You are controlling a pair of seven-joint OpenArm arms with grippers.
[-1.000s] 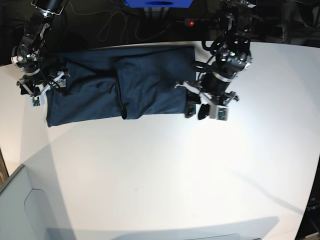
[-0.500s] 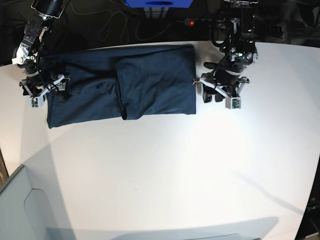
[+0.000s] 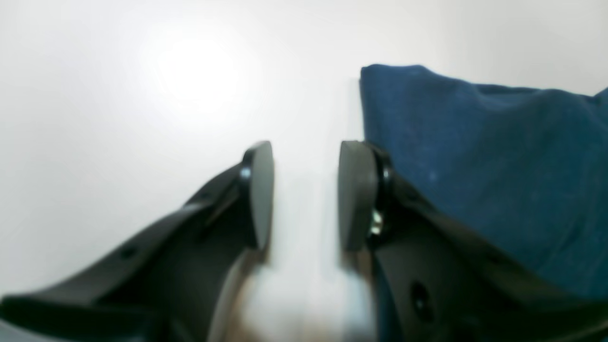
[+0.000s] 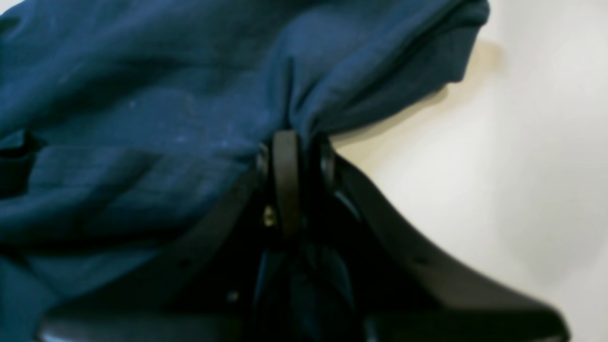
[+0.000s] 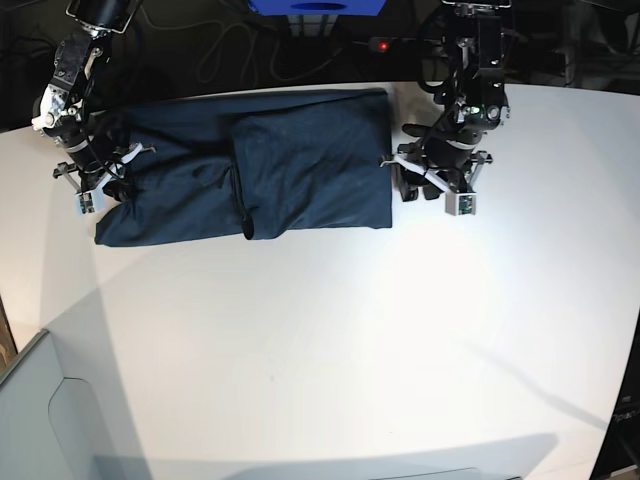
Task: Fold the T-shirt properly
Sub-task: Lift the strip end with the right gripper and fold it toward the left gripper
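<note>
Worktop (image 5: 330, 340): one, white, its near half bare; a pale grey panel (image 5: 40, 420) overlaps its near left corner in the base view.

T-shirt (image 5: 250, 175): one, dark navy, lying flat across the far part of the worktop as a long folded band. A second folded layer sits on its right half, with a vertical fold edge near the middle (a small tuck of fabric shows at the lower end of that edge).

End effectors: two.
- Left end effector (image 3: 304, 194), at the garment's right edge in the base view (image 5: 425, 185): fingers (image 3: 259, 190) parted by a moderate gap, only white worktop showing between them. One finger sits just beside the corner of the blue cloth (image 3: 475, 152); whether it touches cannot be told. Nothing held.
- Right end effector (image 4: 297, 166), at the garment's left end in the base view (image 5: 100, 180): fingers pressed together, pinching a gathered bunch of the T-shirt's fabric (image 4: 166, 118), which puckers upward from the pinch.

Containers: one blue box-like object (image 5: 315, 7) at the far edge, behind the worktop; its contents are not visible.

Other: one small red light (image 5: 382, 45) and loose cables (image 5: 225, 50) on the dark ground beyond the far edge.
</note>
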